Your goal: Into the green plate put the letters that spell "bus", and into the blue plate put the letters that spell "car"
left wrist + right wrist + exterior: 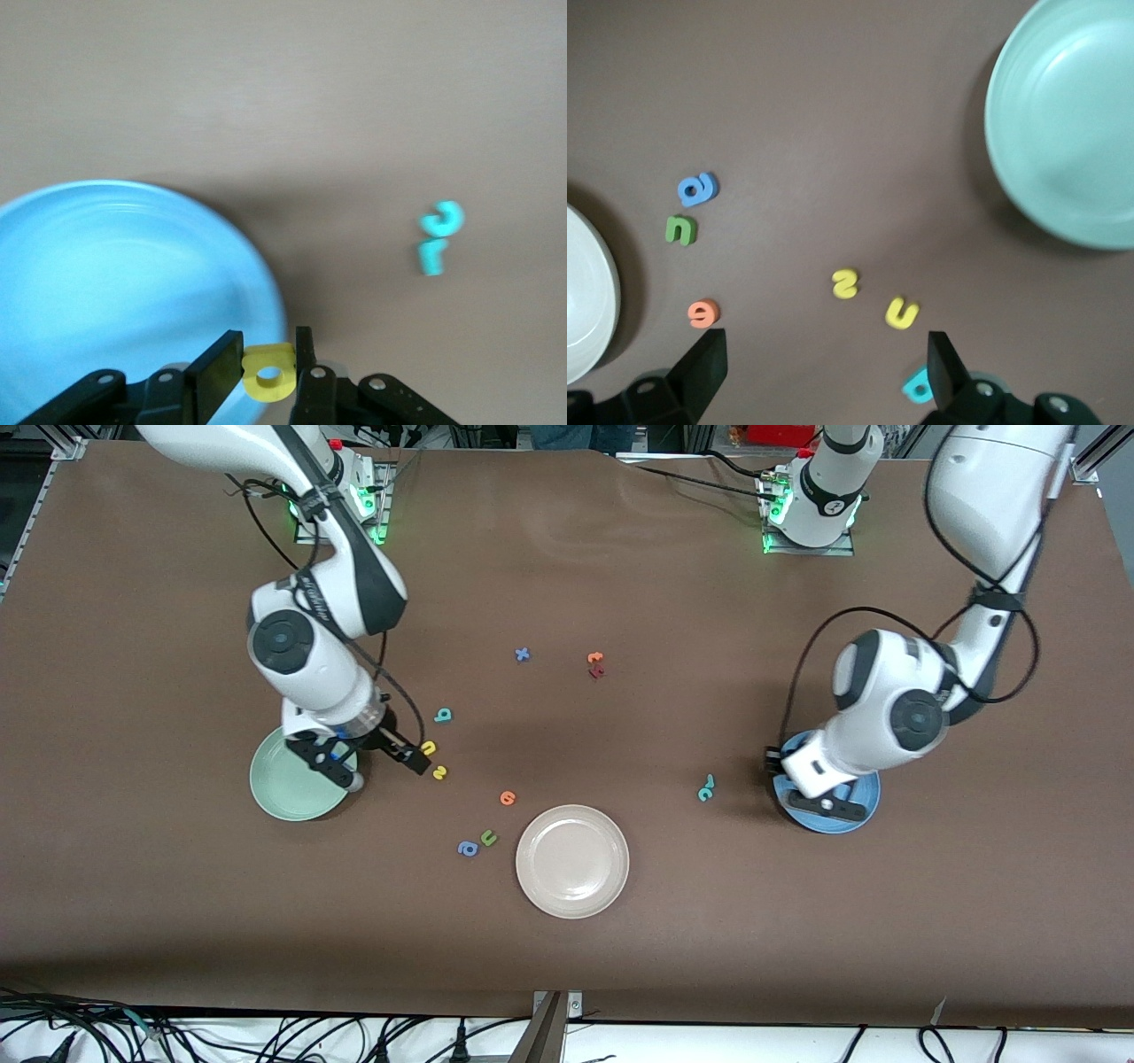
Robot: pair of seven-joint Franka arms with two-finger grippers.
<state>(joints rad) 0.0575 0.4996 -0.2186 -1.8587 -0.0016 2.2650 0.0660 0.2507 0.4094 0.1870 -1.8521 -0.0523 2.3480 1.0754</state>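
Observation:
My left gripper [268,370] is shut on the yellow "a" [268,373] and hangs over the rim of the blue plate [106,274], which lies at the left arm's end [864,808]. The teal "c" [442,217] and teal "r" [431,257] lie together on the table beside that plate. My right gripper [824,376] is open and empty in the air, beside the green plate [1072,133]. Below it lie the yellow "s" [845,283], the yellow "u" [902,312] and the teal "b" [919,386]. In the front view the "b" [442,715] lies farthest from the camera of these three.
A beige-white plate [572,859] sits near the table's front middle. An orange round letter [507,798], a green "u" [488,837] and a blue "a" [467,849] lie beside it. A blue "x" [523,654], an orange letter [594,658] and a dark red letter [596,672] lie toward the bases.

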